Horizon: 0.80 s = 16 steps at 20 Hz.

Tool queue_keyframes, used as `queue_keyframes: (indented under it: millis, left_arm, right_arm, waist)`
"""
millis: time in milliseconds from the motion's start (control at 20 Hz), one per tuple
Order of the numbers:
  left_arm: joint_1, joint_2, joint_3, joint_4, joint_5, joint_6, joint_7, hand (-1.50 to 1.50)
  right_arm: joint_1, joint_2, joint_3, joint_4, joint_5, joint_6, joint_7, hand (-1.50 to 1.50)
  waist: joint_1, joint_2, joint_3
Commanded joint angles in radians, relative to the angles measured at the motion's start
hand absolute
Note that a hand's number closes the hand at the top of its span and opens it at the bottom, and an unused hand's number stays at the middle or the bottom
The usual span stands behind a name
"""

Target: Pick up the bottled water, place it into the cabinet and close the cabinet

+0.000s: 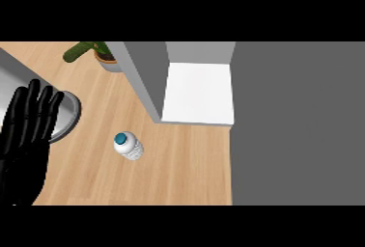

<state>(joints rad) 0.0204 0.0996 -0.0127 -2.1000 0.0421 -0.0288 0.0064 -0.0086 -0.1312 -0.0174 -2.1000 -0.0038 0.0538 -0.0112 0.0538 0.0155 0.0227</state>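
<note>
While your left hand (25, 144) rested open and empty at frame left, the upright bottled water (128, 145) risked tipping under a careless reach.

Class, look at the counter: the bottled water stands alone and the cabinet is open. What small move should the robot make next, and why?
Probably bring a hand toward the bottled water, since nothing holds it yet. It stands upright on the counter in front of the open cabinet. The only hand in view, the left hand, rests open at the left edge.
</note>
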Motion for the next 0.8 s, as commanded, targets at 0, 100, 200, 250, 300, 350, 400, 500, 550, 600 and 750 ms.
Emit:
queue_keyframes:
  millis: [0, 100, 200, 250, 300, 350, 400, 500, 550, 600, 750]
  left_arm:
    - [0.053, 0.021, -0.013, -0.031, 0.02, -0.051, -0.006, -1.5]
    - [0.032, 0.007, -0.1, -0.057, 0.046, -0.101, -0.011, -1.5]
    - [-0.087, 0.045, -0.112, -0.046, 0.129, -0.171, 0.042, -1.5]
    - [-0.022, 0.05, -0.152, -0.036, 0.145, -0.234, -0.031, -1.5]
    - [0.092, -0.053, -0.165, 0.094, 0.224, -0.13, 0.146, -1.5]
    - [0.103, -0.051, -0.167, 0.097, 0.253, -0.131, 0.183, -1.5]
    - [0.124, -0.048, -0.174, 0.08, 0.284, -0.14, 0.208, -1.5]
    - [0.158, -0.033, -0.157, 0.068, 0.342, -0.154, 0.238, -1.5]
    - [0.18, -0.03, -0.171, 0.005, 0.343, -0.134, 0.282, -1.5]
    - [0.193, -0.037, -0.197, 0.009, 0.336, -0.133, 0.288, -1.5]
    - [0.234, 0.026, -0.125, -0.1, 0.431, -0.157, 0.355, -1.5]
  right_arm:
    - [0.038, 0.021, 0.041, 0.01, -0.001, 0.026, -0.042, -1.5]
    - [0.057, -0.001, 0.008, 0.013, -0.012, 0.04, -0.055, -1.5]
    - [0.058, 0.006, 0.043, -0.057, 0.02, 0.021, -0.009, -1.5]
    - [0.084, -0.021, 0.014, -0.087, -0.018, 0.051, -0.018, -1.5]
    - [0.128, 0.107, 0.087, 0.015, -0.182, 0.045, 0.084, -1.5]
    - [0.154, 0.118, 0.104, -0.01, -0.213, 0.048, 0.117, -1.5]
    - [0.176, 0.118, 0.104, -0.006, -0.237, 0.053, 0.134, -1.5]
    - [0.229, 0.111, 0.093, -0.058, -0.299, 0.068, 0.161, -1.5]
    - [0.283, 0.083, 0.075, -0.1, -0.339, 0.098, 0.171, -1.5]
    - [0.271, 0.079, 0.07, -0.133, -0.358, 0.081, 0.223, -1.5]
    - [0.323, 0.083, 0.087, -0.176, -0.347, 0.075, 0.231, -1.5]
  waist:
    - [-0.048, -0.017, -0.023]
    - [-0.054, -0.017, -0.022]
    - [-0.071, -0.018, -0.023]
    - [-0.073, -0.019, -0.023]
    - [-0.076, 0.009, -0.02]
    - [-0.08, -0.004, -0.021]
    - [-0.068, -0.011, -0.022]
    - [-0.066, -0.017, -0.022]
    - [-0.065, -0.021, -0.022]
    - [-0.062, -0.019, -0.022]
    - [-0.055, -0.018, -0.023]
